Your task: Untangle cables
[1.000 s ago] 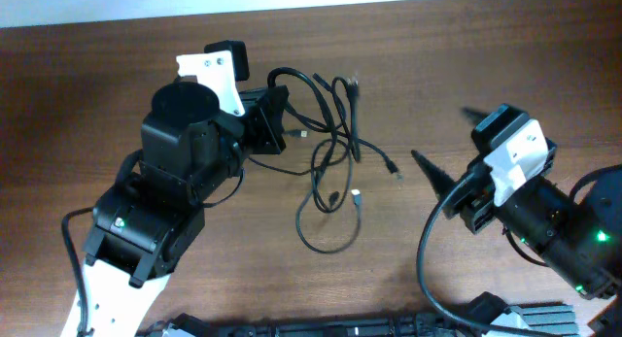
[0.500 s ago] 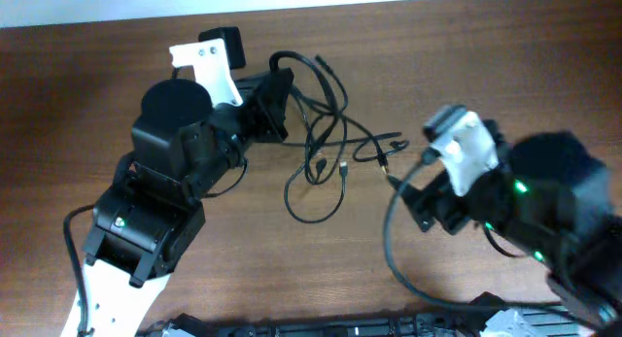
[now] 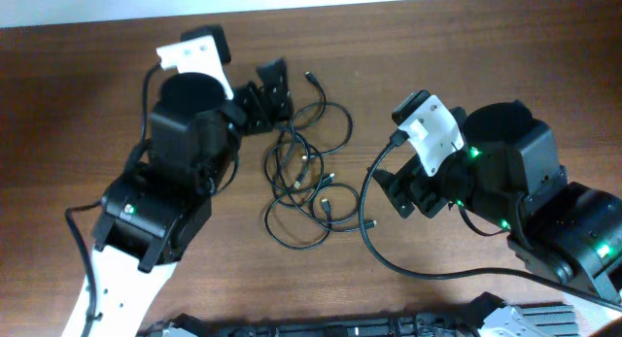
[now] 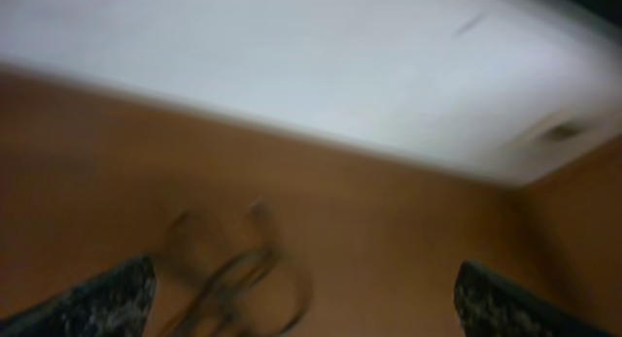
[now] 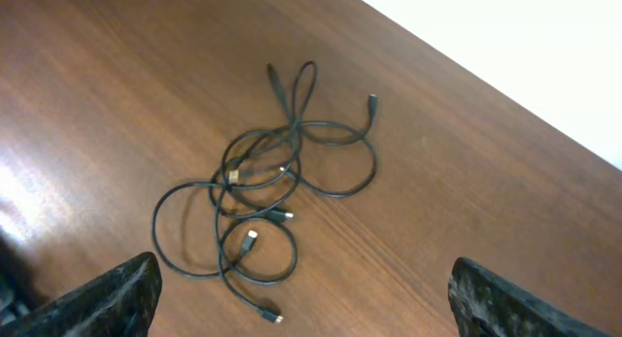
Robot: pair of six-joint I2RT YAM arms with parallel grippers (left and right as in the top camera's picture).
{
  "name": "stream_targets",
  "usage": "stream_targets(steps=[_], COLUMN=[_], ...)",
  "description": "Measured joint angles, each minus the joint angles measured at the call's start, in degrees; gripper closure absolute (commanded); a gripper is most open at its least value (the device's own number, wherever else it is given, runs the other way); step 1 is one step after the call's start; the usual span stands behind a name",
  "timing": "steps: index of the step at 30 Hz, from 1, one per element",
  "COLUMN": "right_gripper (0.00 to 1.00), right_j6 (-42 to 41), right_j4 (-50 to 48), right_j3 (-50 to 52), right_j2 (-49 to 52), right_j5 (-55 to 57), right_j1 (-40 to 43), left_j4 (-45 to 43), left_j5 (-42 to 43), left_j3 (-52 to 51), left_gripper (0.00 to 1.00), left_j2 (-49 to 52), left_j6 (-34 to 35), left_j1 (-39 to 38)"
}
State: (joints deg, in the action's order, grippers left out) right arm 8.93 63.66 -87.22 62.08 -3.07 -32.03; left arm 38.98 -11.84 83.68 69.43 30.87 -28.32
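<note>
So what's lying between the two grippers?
The cables, a loose tangle of black loops, lie on the table between the left gripper and the right gripper, both open. The overhead view shows this best.

Open table (image 5: 466, 230) round cables (image 5: 260, 170), seemingly

Cables (image 3: 306, 172) lying in a tangle on the table (image 3: 78, 84), left gripper (image 3: 264, 99) hanging just beside their far-left edge, right gripper (image 5: 309, 303) hanging near on their right.
</note>
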Motion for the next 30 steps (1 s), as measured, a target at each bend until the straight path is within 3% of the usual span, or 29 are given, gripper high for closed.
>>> stream_targets(steps=[3, 7, 12, 20, 23, 29, 30], right_gripper=[0.06, 0.01, 0.01, 0.00, 0.04, 0.35, 0.35], right_j6=[0.0, -2.5, -11.5, -21.0, -21.3, -23.8, -24.0], right_j4=[-1.0, -4.4, -17.8, -34.2, -37.2, -41.9, -43.3], right_j3=[0.0, 0.0, 0.0, 0.0, 0.0, 0.0, 0.0], right_j2=[0.2, 4.5, 19.6, 44.2, 47.7, 56.1, 56.7], right_j5=[0.2, 0.8, 1.3, -6.1, -7.6, -13.2, -13.5], right_j1=[0.0, 0.0, 0.0, 0.1, 0.1, 0.1, 0.1], left_j4=[12.5, 22.6, 32.2, 34.2, 34.3, 34.3, 34.3], left_j5=[-8.1, -10.9, -11.1, -11.1, -11.1, -11.1, -11.1], left_j3=[-0.1, -0.2, -0.2, -0.2, -0.2, -0.2, -0.2], left_gripper=[0.01, 0.01, 0.01, 0.01, 0.01, 0.01, 0.01], left_j2=[0.3, -1.2, -4.4, -4.4, -4.4, -4.4, -4.4], left_j6=[-0.3, -2.8, -10.4, -11.8, -11.8, -11.8, -11.8], left_j1=[1.8, 9.8, 11.6, 11.6, 11.6, 11.6, 11.6])
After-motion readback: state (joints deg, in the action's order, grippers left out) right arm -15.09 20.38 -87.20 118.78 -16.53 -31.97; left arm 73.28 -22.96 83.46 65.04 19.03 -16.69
